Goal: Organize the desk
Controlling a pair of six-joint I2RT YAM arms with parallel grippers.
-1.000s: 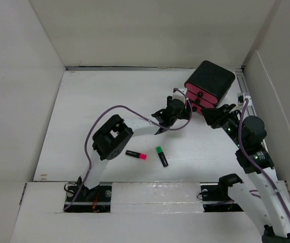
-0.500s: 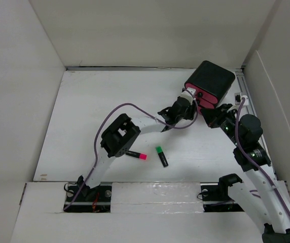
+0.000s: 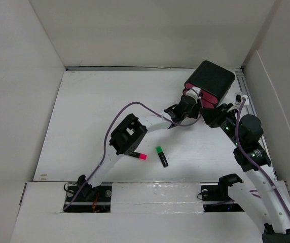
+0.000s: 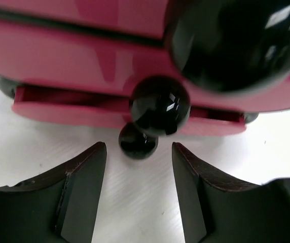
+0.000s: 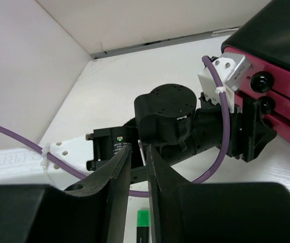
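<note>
The white desk holds a black box with pink drawers at the back right. My left gripper is open right at the box's drawer fronts. In the left wrist view its tips stand just short of a black round knob on a pink drawer, apart from it. My right gripper hovers just right of the left wrist, in front of the box. Its jaws are nearly together with a narrow gap and hold nothing.
A pink-capped highlighter and a green-capped highlighter lie on the desk near the front middle. The green one also shows under my right gripper. White panel walls stand all round. A metal rail runs along the right edge.
My left arm has stretched to the back right, bringing its open gripper up to the box's drawer fronts. My right gripper shifted slightly and then stayed.
</note>
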